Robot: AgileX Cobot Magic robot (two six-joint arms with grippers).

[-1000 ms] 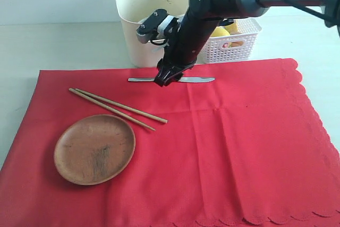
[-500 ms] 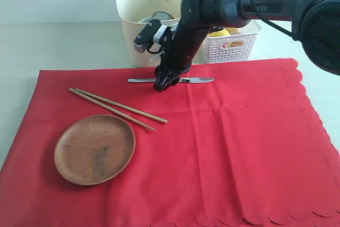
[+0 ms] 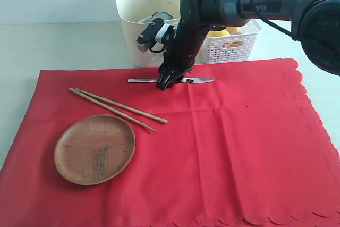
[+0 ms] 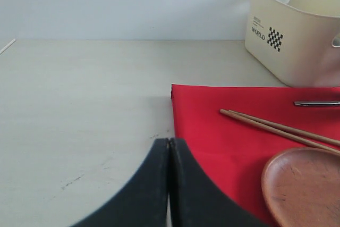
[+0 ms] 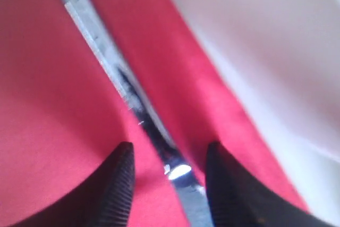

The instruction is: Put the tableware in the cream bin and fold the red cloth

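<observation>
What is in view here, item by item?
red cloth: one, bright red, spread over the table
table: one, pale, under everything
cream bin: one, cream, past the cloth's far edge
lattice basket: one, white, beside the bin, yellow items inside
table knife: one, steel, on the cloth near the bin
chopsticks: one pair, light wood, on the cloth
wooden plate: one, brown, on the cloth beside the chopsticks
right gripper: one, black, open, straddling the knife
left gripper: one, black, shut, over bare table

black arm [image 3: 223, 3] — white lettering, dark cables, ribbed claw fingers [image 5: 119, 184].
</observation>
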